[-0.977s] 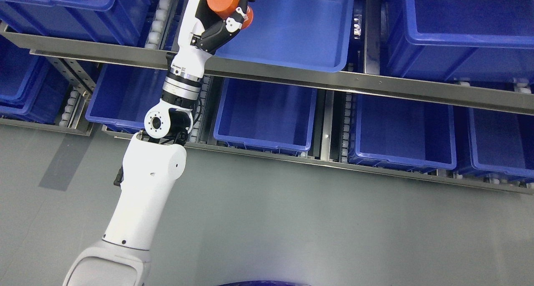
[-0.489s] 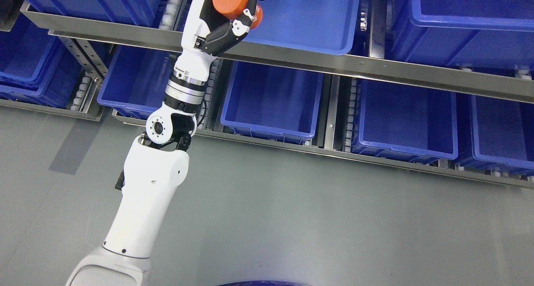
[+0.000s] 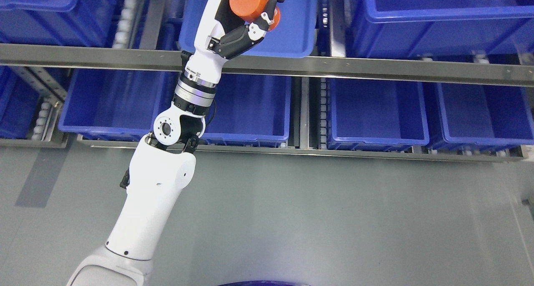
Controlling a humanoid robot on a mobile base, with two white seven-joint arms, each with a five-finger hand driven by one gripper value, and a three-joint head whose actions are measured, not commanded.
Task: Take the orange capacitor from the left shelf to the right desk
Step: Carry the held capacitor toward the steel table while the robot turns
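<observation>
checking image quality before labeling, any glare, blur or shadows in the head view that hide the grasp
Head view: sharp, no motion blur; the left hand and orange capacitor read clearly. Soft glare on the grey floor and the steel shelf rail; a faint shadow at far left. Nothing hides the grasp.

Head camera looks down onto shelf (image 3: 292,65) and floor (image 3: 313,215).
</observation>
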